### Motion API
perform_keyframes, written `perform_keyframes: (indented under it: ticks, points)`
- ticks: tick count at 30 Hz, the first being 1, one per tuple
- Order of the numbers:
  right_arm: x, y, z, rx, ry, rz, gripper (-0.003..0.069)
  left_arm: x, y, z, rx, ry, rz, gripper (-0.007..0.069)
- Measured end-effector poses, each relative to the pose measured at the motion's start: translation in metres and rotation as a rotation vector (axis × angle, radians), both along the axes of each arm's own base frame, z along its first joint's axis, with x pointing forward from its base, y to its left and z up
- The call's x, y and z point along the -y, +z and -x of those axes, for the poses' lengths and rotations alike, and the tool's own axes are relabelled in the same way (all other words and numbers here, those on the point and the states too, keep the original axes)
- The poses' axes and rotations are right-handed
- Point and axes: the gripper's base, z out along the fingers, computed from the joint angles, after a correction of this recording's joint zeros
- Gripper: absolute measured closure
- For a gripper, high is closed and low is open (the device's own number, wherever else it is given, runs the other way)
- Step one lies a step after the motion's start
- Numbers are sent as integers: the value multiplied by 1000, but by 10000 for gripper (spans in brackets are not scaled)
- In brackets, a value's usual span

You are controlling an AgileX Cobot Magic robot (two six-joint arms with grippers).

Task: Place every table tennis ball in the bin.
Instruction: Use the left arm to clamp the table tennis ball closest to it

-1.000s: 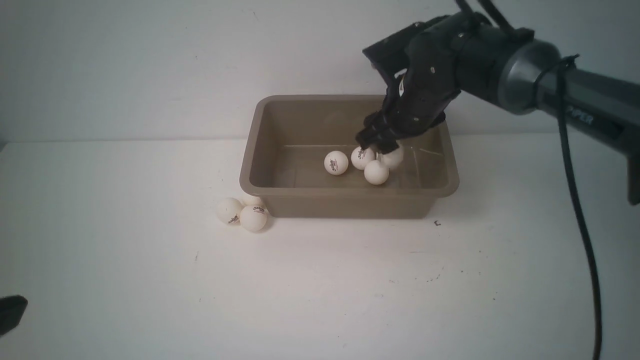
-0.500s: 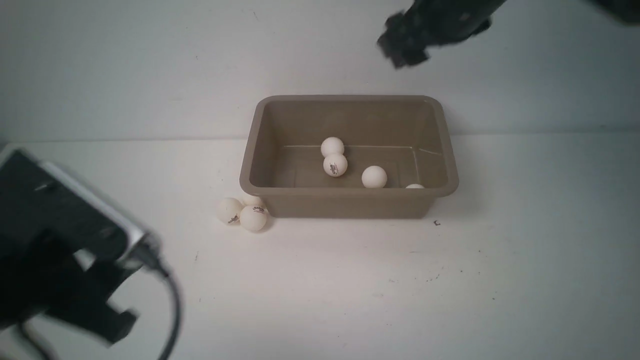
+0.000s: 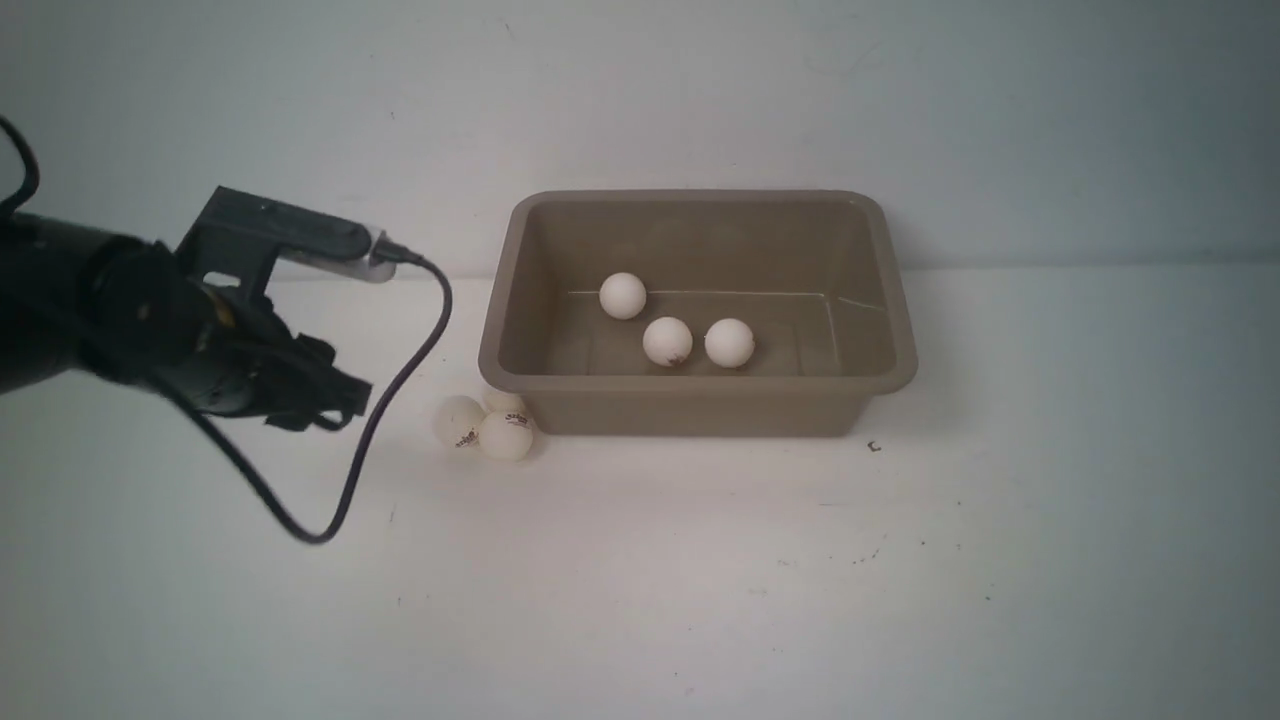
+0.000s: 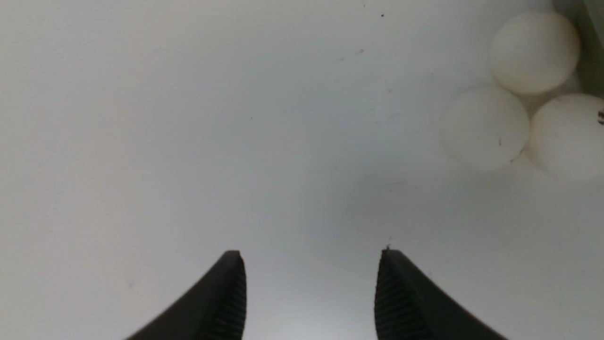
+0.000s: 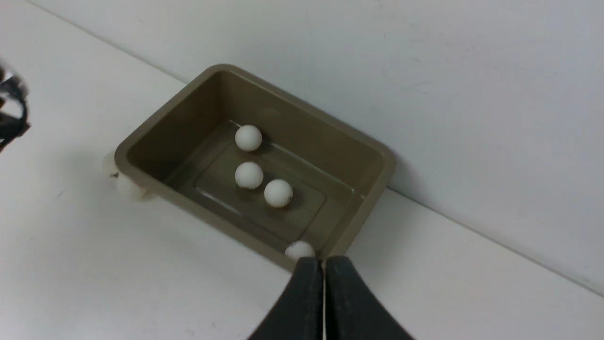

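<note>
The taupe bin (image 3: 700, 412) stands at the back of the table with three white table tennis balls (image 3: 667, 341) on its floor. The right wrist view shows one more ball (image 5: 299, 250) in a corner of the bin (image 5: 141, 177). Three more balls (image 3: 506, 435) cluster on the table against the bin's front left corner. My left gripper (image 3: 345, 402) hovers just left of that cluster, apart from it. Its jaws (image 4: 311, 255) are open and empty, with the three balls (image 4: 486, 127) ahead and off to one side. My right gripper (image 5: 323, 264) is shut and empty, high above the bin, outside the front view.
A black cable (image 3: 400, 400) loops down from my left wrist towards the table, close to the ball cluster. A pale wall (image 3: 700, 100) rises right behind the bin. A small dark speck (image 3: 875, 446) lies by the bin's front right corner.
My right arm has risen out of the bin, left the front view and shut its jaws. My left arm has swung in from the lower left toward the table cluster. The bin's balls have rolled.
</note>
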Motion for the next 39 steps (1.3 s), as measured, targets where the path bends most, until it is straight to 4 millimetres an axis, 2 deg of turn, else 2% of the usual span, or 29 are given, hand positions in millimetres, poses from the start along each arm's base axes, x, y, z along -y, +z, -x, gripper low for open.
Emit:
perform_keyframes:
  ticks: [3,4,7,9,10,11,15,17,21,27,32,39]
  points:
    - [25,-17,51,7,-6,-30,672,7,3,-15,-6,-11,57,284]
    - [37,-24,74,24,-12,-51,673,9,6,-19,-10,-16,77,284]
    - [63,-57,127,38,-38,-121,673,15,12,-31,-27,-39,129,284]
    - [79,-75,160,75,-55,-201,675,19,11,-38,-42,-56,149,284]
    - [82,-79,167,82,-58,-221,675,20,12,-41,-44,-62,159,284]
    - [92,-97,189,98,-73,-293,675,22,8,-45,-71,-81,162,284]
    - [114,-140,237,145,-113,-540,675,27,-14,-56,-175,-98,183,284]
    - [115,-149,241,119,-130,-593,675,28,-27,-57,-219,-99,187,284]
    - [108,-150,237,78,-87,-577,675,29,-35,-58,-248,-97,192,284]
    - [86,-142,207,-42,-19,-466,675,32,-36,-60,-238,-103,193,284]
    - [70,-139,188,-106,49,-397,675,33,-48,-64,-248,-107,189,284]
    - [64,-136,178,-97,70,-384,675,37,-50,-68,-209,-131,228,278]
